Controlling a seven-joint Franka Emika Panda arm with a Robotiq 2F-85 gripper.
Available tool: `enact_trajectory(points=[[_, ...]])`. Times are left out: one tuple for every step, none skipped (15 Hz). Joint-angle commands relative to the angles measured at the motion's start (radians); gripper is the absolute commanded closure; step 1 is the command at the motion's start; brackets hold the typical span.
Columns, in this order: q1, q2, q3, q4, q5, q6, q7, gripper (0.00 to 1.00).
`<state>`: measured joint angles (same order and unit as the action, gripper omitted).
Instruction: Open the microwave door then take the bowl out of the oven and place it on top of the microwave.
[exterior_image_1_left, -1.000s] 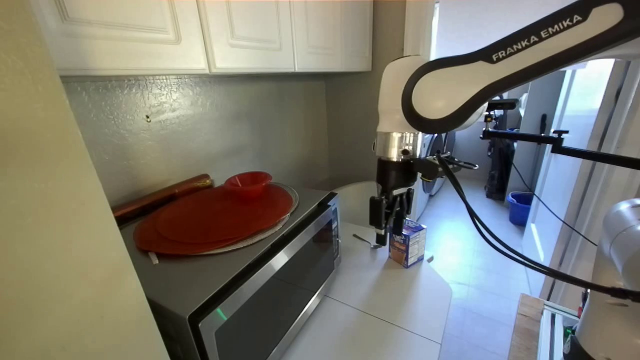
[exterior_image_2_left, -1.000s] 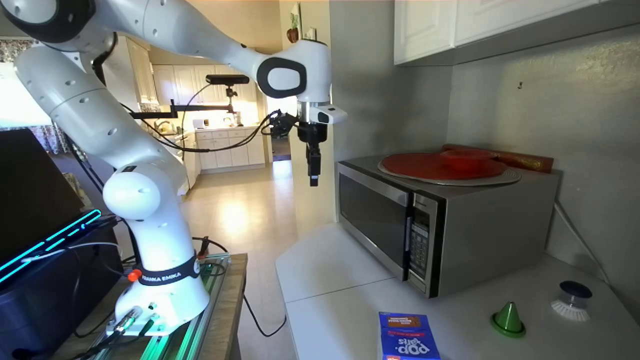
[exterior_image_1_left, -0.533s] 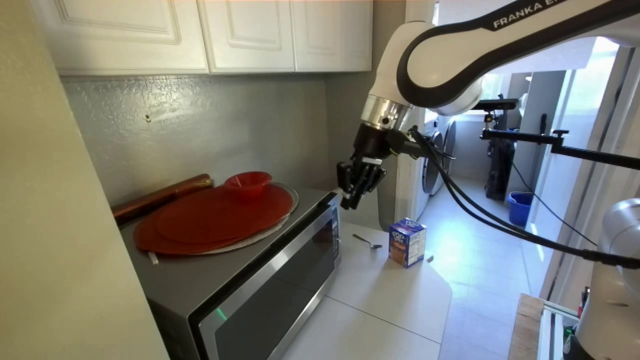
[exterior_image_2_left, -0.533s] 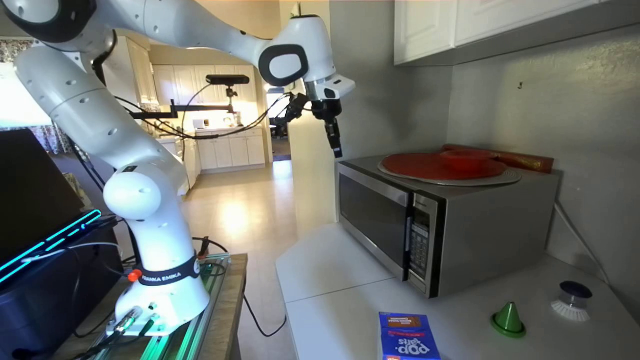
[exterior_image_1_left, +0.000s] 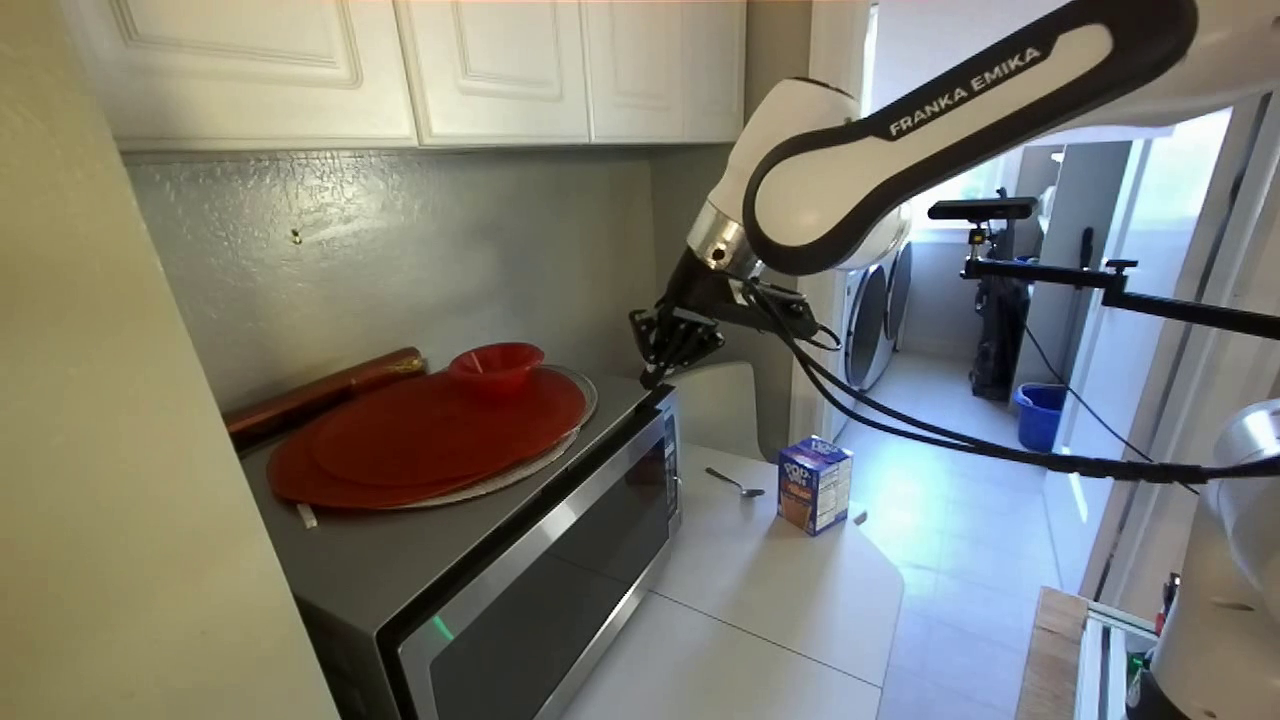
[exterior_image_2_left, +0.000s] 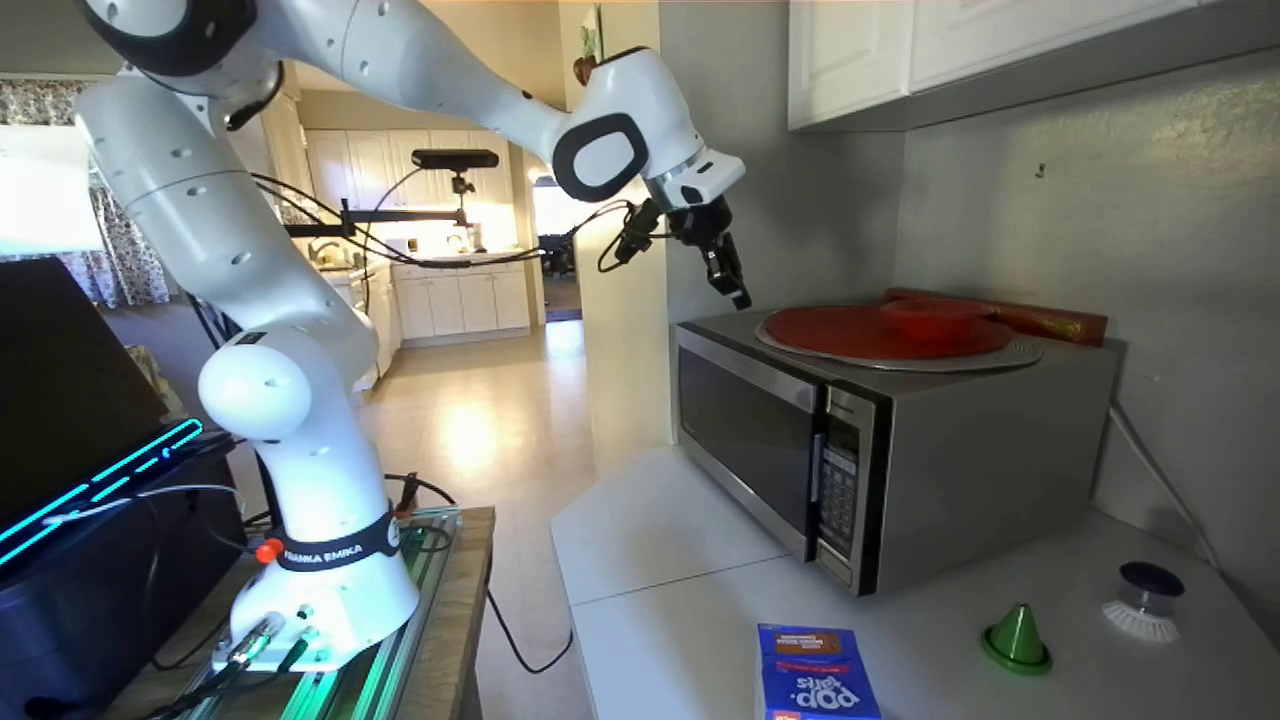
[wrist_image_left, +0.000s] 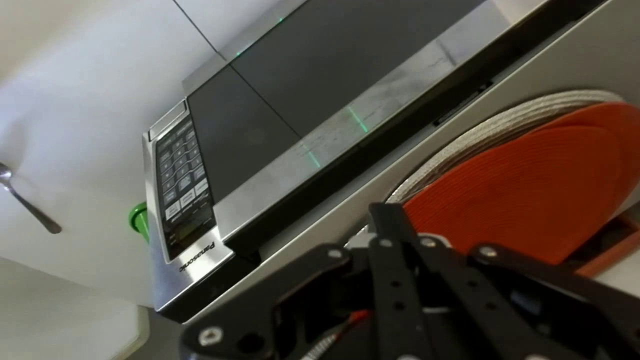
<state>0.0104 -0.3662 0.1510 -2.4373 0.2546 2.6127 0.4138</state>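
The microwave (exterior_image_1_left: 455, 530) stands on the counter with its dark-windowed door (exterior_image_2_left: 745, 430) closed, so its inside is hidden. A red bowl (exterior_image_1_left: 497, 370) rests on round red mats (exterior_image_1_left: 420, 440) on top of the microwave; in the wrist view the bowl does not show. My gripper (exterior_image_1_left: 652, 380) is tilted and hangs above the microwave's top, near its front edge, touching nothing that I can make out. In the wrist view its fingertips (wrist_image_left: 387, 217) are together with nothing between them, in front of the mats' rim.
A Pop-Tarts box (exterior_image_1_left: 815, 485) and a spoon (exterior_image_1_left: 735, 483) lie on the counter past the control panel. Also there are a green cone (exterior_image_2_left: 1017, 640) and a brush (exterior_image_2_left: 1145, 602). A reddish roll (exterior_image_1_left: 330, 395) lies behind the mats. White cabinets (exterior_image_1_left: 490, 70) hang overhead.
The arm has swung from above the counter toward the microwave and over its top. The gripper has tilted, and its fingers have gone from open to shut.
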Motion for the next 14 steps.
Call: enact_trajectory(points=[[-0.078,0.11,0.03,0.052,-0.121,0.071,0.115,1.0],[-0.094,0.133,0.032,0.056,-0.157,0.093,0.138,1.0],[-0.113,0.153,0.036,0.056,-0.205,0.123,0.162,1.0],[-0.131,0.168,0.04,0.057,-0.251,0.145,0.192,1.0],[-0.148,0.181,0.043,0.056,-0.304,0.173,0.218,1.0],[-0.158,0.191,0.043,0.056,-0.351,0.192,0.245,1.0],[-0.183,0.193,0.061,0.047,-0.392,0.218,0.265,1.0],[-0.185,0.19,0.061,0.037,-0.418,0.233,0.267,1.0],[-0.188,0.185,0.066,0.025,-0.443,0.248,0.27,1.0],[-0.189,0.185,0.071,0.021,-0.461,0.258,0.267,1.0],[-0.19,0.185,0.077,0.018,-0.479,0.258,0.267,1.0],[-0.198,0.187,0.087,0.019,-0.507,0.262,0.278,1.0],[-0.203,0.189,0.095,0.02,-0.529,0.259,0.284,1.0],[-0.207,0.19,0.101,0.02,-0.551,0.256,0.292,1.0]])
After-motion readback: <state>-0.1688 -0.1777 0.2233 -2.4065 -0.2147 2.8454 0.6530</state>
